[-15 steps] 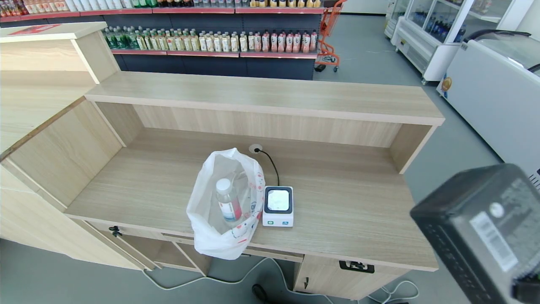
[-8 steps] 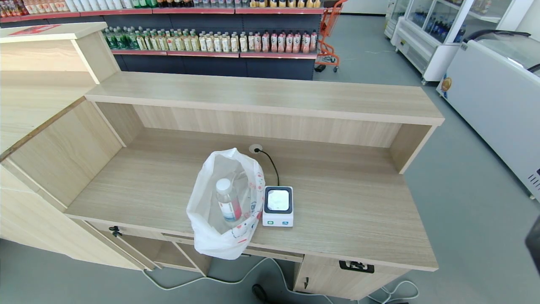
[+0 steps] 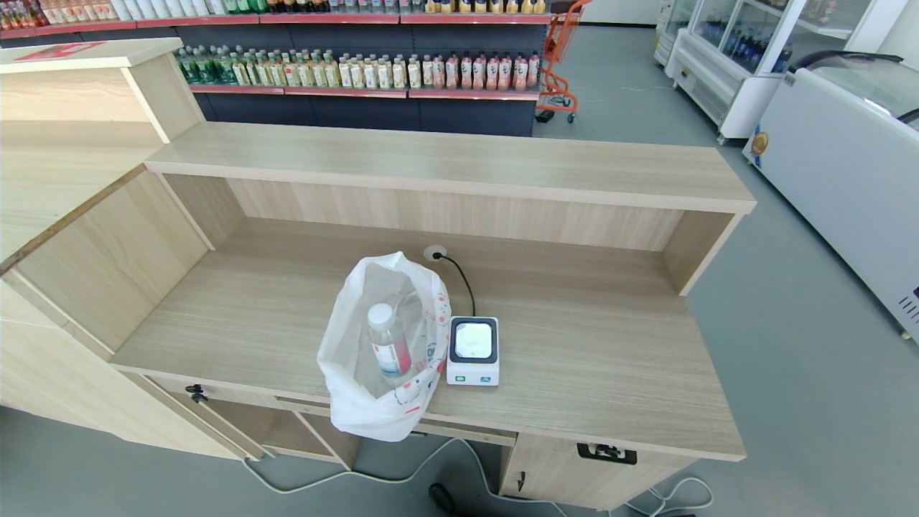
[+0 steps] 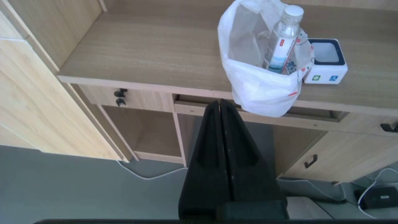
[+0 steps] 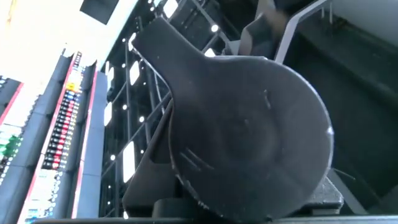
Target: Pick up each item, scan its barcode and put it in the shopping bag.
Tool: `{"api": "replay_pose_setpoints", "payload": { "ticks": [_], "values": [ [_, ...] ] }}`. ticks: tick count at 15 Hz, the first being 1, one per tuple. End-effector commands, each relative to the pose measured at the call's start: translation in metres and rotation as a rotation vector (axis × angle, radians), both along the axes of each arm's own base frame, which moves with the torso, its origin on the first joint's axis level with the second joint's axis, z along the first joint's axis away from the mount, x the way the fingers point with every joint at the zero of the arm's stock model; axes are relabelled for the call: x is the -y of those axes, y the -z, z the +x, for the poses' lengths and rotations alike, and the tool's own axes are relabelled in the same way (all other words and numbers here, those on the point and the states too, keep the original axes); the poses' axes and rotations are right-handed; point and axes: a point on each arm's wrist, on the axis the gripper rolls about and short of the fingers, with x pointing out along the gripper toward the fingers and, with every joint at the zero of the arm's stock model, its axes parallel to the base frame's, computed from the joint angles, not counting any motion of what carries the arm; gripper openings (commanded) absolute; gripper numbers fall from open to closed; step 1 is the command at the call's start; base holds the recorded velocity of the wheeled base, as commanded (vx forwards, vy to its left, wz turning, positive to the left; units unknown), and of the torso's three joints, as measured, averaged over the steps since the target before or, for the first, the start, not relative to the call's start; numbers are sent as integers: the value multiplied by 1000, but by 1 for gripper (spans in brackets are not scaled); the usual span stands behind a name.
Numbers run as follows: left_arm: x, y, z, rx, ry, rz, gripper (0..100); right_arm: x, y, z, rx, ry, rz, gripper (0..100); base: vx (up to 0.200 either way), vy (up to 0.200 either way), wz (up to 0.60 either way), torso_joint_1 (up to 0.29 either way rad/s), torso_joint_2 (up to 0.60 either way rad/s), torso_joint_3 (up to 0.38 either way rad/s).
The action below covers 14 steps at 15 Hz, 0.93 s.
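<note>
The white shopping bag (image 3: 343,391) stands open near the desk's (image 3: 589,345) front edge, its lower part sagging over it. Inside, a clear bottle (image 3: 388,343) with a white cap stands nearly upright. The scanner (image 3: 473,350) sits just beside the bag on the robot's right, its black cable (image 3: 459,276) running back to a hole in the desk. The left gripper (image 4: 221,109) hangs in front of the desk, higher than its top, jaws clenched on nothing. The right gripper (image 5: 242,130) looms dark against ceiling lights; I cannot tell how its jaws stand.

Left end effector (image 4: 221,107) closed, empty.
</note>
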Motion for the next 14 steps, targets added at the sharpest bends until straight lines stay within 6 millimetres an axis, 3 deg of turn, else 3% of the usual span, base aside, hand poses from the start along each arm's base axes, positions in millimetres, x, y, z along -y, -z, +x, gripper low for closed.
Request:
{"api": "replay_pose_setpoints", "payload": {
  "ticks": [1,11,13,14],
  "values": [
    [0,0,0,0,0,0,0,1,0,-1,3,0,2,0,0,0,0,0,0,0],
    [0,0,0,1,0,0,0,-9,-7,1,-63,-69,-43,0,0,0,0,0,0,0],
    [0,0,0,0,0,0,0,-21,-4,20,-234,3,-60,0,0,0,0,0,0,0],
    [0,0,0,0,0,0,0,-30,7,35,-449,84,-80,0,0,0,0,0,0,0]
  ]
}}
